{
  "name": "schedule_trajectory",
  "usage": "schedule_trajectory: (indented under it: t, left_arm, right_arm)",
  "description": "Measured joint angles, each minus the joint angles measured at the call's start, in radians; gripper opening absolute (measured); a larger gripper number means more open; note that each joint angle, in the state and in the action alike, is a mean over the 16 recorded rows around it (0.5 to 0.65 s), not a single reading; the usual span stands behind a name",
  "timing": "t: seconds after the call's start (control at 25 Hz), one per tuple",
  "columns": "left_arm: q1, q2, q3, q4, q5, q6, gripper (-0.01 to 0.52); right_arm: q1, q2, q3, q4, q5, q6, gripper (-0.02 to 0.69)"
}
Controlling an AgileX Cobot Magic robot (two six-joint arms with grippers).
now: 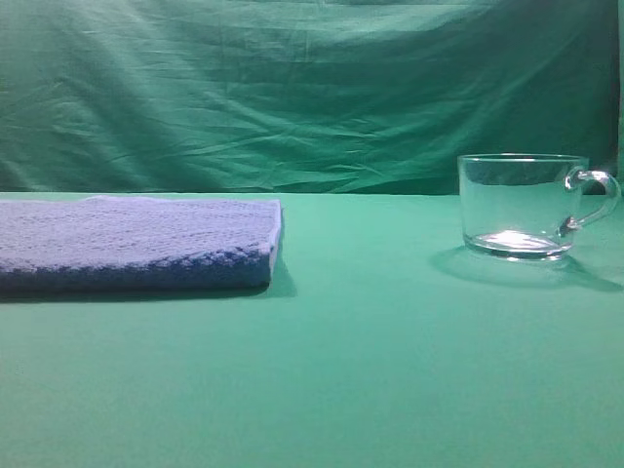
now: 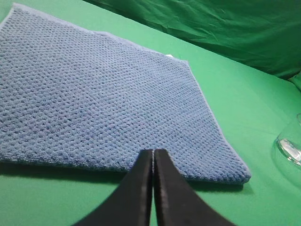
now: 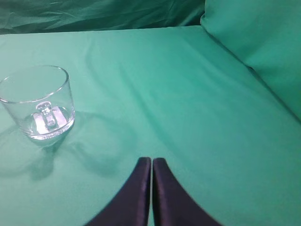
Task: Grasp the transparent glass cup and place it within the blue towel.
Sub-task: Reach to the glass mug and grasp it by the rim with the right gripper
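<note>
The transparent glass cup [image 1: 526, 205] stands upright on the green cloth at the right, its loop handle pointing right. The blue towel [image 1: 136, 242] lies flat at the left, well apart from the cup. In the right wrist view the cup [image 3: 40, 101] is at the upper left with its handle facing the camera, and my right gripper [image 3: 151, 161] is shut and empty, to the right of the cup and nearer the camera. In the left wrist view my left gripper [image 2: 153, 152] is shut and empty over the near edge of the towel [image 2: 94, 99]. The cup's rim [image 2: 291, 146] shows at the right edge.
A green cloth [image 1: 370, 370] covers the table, and a green backdrop [image 1: 292, 88] hangs behind it. In the right wrist view the backdrop folds up along the right side [image 3: 263, 52]. Neither arm shows in the exterior high view.
</note>
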Motion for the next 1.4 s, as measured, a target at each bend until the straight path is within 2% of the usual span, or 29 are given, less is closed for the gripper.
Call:
schedule_trajectory:
  t: [1.4]
  left_arm:
    - [0.0,0.0,0.0,0.0,0.0,0.0,0.0]
  right_arm:
    - [0.0,0.0,0.0,0.0,0.0,0.001,0.0]
